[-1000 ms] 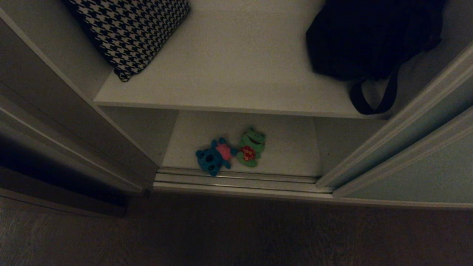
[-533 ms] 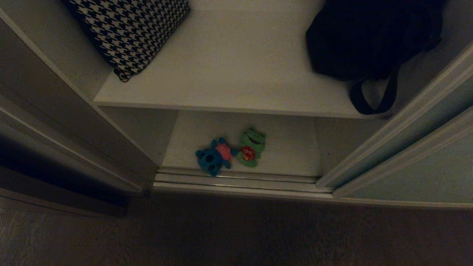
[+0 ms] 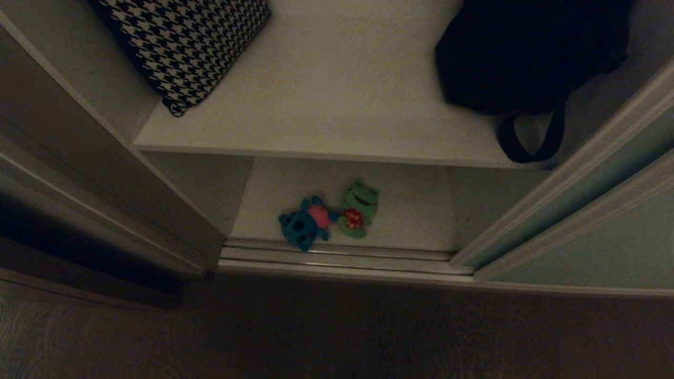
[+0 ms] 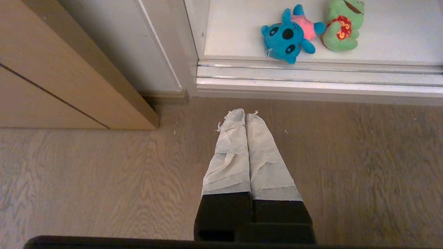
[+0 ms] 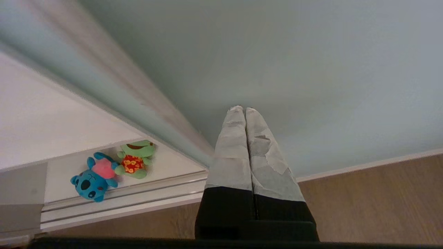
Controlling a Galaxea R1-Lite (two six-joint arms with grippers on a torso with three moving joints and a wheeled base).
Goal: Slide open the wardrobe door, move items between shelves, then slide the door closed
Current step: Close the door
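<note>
Toys [image 5: 110, 166] well apart from right gripper [image 5: 244, 110]

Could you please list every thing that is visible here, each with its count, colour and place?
blue toy: one, teal-blue with pink, lower shelf, front, beside the frog.
green frog toy: one, green with red mark, lower shelf.
patterned cushion: one, black-white, upper shelf, left.
dark bag: one, black, upper shelf, right.
sliding door: pale grey-green, slid right.
floor: wood.
left tool: shut, empty, above floor.
right tool: shut, empty, before the door.
</note>
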